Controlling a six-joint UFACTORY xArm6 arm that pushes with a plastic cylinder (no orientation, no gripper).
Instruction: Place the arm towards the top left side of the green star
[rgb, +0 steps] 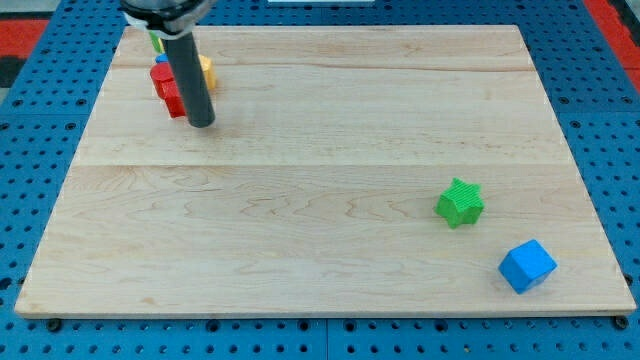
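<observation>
The green star lies on the wooden board at the view's lower right. My rod comes down from the view's top left, and my tip rests on the board far to the left of and above the star. The tip stands just right of and below a red block.
A blue cube sits below and right of the star, near the board's right corner. A cluster at the view's top left holds the red block, a yellow block, a green block and a bit of blue, partly hidden by the rod.
</observation>
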